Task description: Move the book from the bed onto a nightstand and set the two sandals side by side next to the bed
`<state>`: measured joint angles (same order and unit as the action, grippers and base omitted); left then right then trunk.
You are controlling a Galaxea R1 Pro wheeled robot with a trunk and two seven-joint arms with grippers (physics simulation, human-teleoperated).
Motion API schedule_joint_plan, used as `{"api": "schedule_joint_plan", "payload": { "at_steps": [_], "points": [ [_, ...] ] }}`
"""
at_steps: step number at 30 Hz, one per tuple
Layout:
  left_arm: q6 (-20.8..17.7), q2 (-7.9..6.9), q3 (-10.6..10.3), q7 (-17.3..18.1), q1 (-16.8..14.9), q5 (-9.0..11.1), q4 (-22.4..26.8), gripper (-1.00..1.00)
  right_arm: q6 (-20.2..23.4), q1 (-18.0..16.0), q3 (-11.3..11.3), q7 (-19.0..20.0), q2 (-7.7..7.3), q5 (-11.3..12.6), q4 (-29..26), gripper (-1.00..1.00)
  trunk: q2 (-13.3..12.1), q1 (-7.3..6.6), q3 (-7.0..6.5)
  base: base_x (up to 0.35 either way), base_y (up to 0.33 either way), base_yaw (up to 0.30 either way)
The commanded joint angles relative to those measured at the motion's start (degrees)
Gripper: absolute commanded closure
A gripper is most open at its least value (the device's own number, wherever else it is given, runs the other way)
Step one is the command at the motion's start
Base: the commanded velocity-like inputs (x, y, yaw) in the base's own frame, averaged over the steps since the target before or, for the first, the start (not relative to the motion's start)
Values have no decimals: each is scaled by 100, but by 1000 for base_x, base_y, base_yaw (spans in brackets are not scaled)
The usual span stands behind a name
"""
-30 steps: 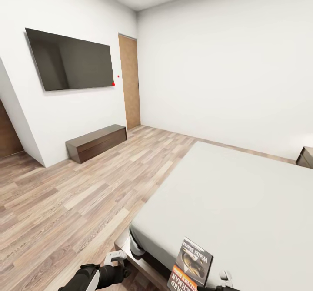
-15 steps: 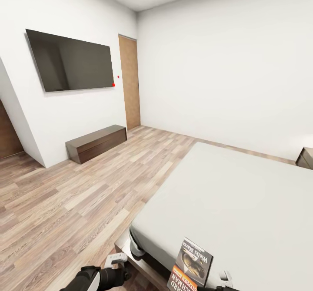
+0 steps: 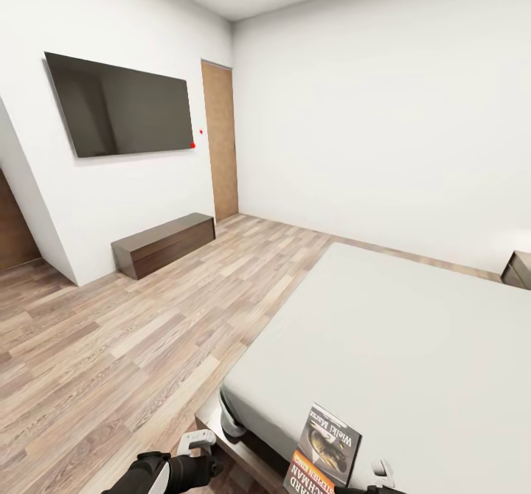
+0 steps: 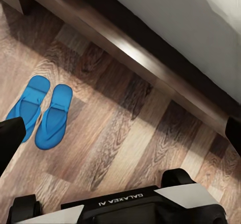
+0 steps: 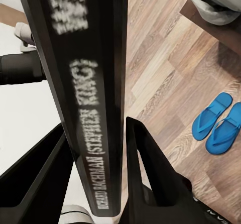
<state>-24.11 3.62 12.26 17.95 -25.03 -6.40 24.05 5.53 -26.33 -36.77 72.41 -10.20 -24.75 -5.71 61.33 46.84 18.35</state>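
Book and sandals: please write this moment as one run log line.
right gripper: shut on book | sandals: side by side on floor near bed

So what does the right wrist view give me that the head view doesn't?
Right wrist: the two sandals side by side on the floor, and the book's spine clamped between the right gripper's fingers. Head: the nightstand beyond the bed, the TV, the TV bench, the door. Both: the book, the plank floor, and the bed.
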Motion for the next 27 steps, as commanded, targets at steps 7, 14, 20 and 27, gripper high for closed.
{"api": "schedule_joint_plan", "payload": {
  "at_steps": [7,14,20,27],
  "points": [
    [-33,7,49,39,-2,-57,12,-100,62,-4,-49,22,1,-31,-6,100,-278,-154,-119,0,0,0],
    [32,7,49,39,-2,-54,12,-100,62,-4,-60,4,1,-23,-21,100,-558,-308,-245,0,0,0],
    [105,8,49,39,-2,-54,5,-100,60,-4,-64,1,1,-9,-13,100,-558,-308,-245,0,0,0],
    [116,10,49,39,-2,-54,-4,-100,67,-4,-66,41,1,-11,-9,100,-558,-308,-245,0,0,0]
  ]
}}
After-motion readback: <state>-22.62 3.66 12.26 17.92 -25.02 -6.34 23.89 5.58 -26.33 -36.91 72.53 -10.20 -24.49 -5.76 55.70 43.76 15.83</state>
